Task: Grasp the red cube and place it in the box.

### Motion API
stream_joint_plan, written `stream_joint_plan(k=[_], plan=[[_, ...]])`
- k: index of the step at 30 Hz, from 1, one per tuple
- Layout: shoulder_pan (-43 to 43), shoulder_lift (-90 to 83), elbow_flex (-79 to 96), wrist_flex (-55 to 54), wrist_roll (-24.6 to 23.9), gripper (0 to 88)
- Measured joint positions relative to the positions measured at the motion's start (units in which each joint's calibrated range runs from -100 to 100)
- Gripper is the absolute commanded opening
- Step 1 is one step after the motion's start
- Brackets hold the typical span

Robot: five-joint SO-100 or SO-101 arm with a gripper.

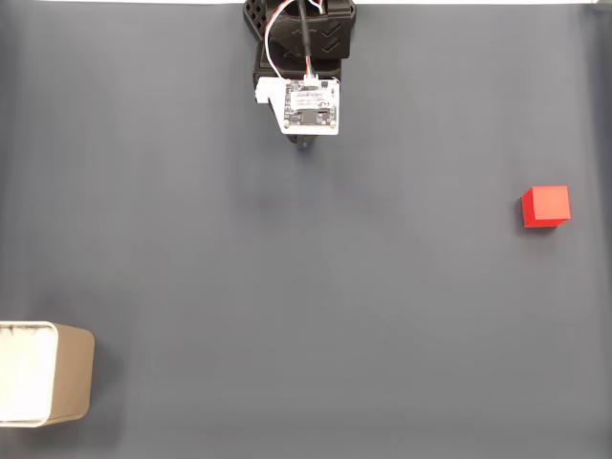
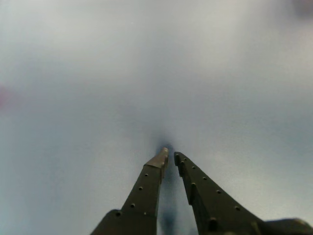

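The dark grey table (image 1: 287,287) spans the fixed view. The arm (image 1: 304,67) enters at twelve o'clock, a white circuit board (image 1: 308,103) on its wrist. The tan box (image 1: 48,373) with rounded corners sits at eight o'clock, cut by the left edge; what shows of its white interior holds nothing. The red cube (image 1: 546,207) lies at three o'clock, well apart from arm and box. In the wrist view, the gripper (image 2: 170,155) has its two dark fingers (image 2: 146,186) nearly pressed together at the tips, pinching nothing, above blurred grey surface.
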Motion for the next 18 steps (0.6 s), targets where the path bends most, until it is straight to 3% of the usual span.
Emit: stream_joint_plan(k=[18], plan=[[0.0,0.0,0.0,0.3,0.8,0.0]])
